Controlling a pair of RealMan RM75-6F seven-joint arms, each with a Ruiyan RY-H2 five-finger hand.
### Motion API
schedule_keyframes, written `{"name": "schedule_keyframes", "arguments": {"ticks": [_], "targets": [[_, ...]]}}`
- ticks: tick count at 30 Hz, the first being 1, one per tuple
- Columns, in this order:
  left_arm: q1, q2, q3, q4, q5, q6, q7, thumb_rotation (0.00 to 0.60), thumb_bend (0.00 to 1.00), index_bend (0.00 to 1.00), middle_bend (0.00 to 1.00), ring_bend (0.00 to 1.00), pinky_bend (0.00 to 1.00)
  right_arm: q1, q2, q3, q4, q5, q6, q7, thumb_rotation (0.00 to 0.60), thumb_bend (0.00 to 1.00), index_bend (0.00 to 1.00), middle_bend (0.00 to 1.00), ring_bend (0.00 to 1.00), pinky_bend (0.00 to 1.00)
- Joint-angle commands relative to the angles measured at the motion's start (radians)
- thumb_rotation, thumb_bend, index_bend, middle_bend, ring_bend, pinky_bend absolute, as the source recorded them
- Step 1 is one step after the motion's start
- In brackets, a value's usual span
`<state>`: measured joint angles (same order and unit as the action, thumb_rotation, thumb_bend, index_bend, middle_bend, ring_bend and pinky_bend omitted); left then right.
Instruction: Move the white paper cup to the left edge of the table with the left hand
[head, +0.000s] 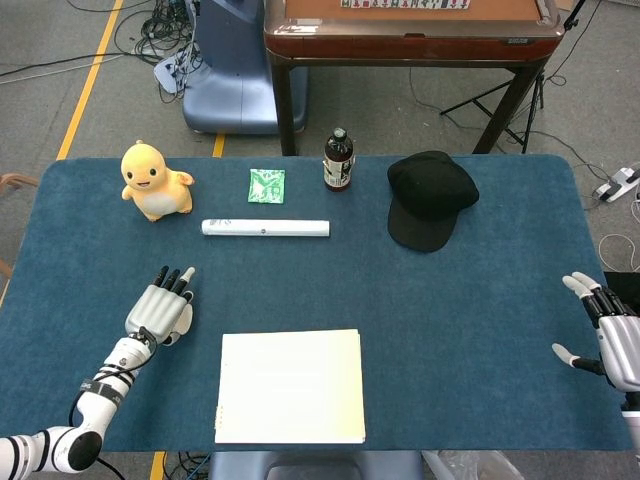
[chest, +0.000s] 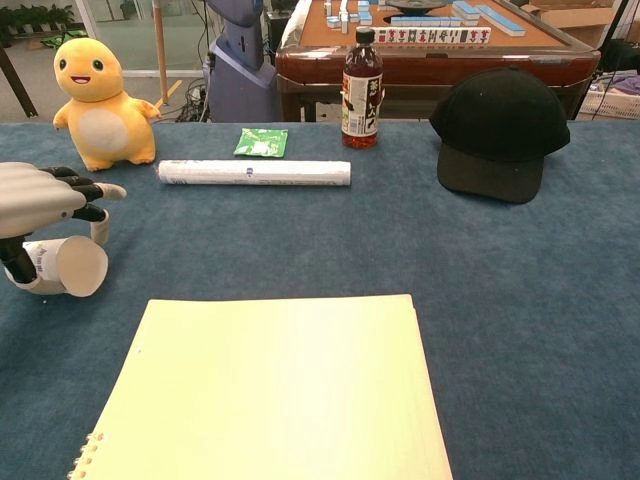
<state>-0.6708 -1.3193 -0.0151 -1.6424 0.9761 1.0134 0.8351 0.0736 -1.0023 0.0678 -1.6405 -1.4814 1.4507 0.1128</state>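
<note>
While our left hand (chest: 45, 195) lies over the tipped white paper cup (chest: 68, 266), fingers around it, our right hand (head: 612, 337) rests empty, fingers spread.

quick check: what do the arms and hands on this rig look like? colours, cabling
Left hand: silver-grey ribbed back, black fingers tipped white. Its forearm is white with black bands and thin black cables along the wrist. Right hand: same silver-grey shell, black fingers, white tips; its arm is out of frame.
</note>
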Motion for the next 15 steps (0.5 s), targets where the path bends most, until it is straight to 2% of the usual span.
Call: {"name": "schedule_keyframes", "arguments": {"ticks": [1,11,15], "targets": [[0.0,-0.002,0.003,0.004,0.006,0.004,-0.005,0.6,0.15,0.35,0.0,0.0,0.0,0.0,0.0,0.0,0.0,0.0,0.0,0.0,0.6,0.0,0.15,0.14,0.14,0.37],[0.02,0.02,0.007,-0.02,0.057,0.032,-0.091,0.6,0.15,0.36,0.0,0.0,0.0,0.0,0.0,-0.001,0.0,-0.001,-0.001,-0.001,0.6,0.0,0.15,0.14,0.14,0.37],[0.042,0.055,-0.014,-0.053,0.082,0.051,-0.196,0.6,0.15,0.36,0.0,0.0,0.0,0.0,0.0,-0.001,0.0,-0.001,-0.001,-0.001,0.6,0.0,0.15,0.14,0.14,0.37]]}}
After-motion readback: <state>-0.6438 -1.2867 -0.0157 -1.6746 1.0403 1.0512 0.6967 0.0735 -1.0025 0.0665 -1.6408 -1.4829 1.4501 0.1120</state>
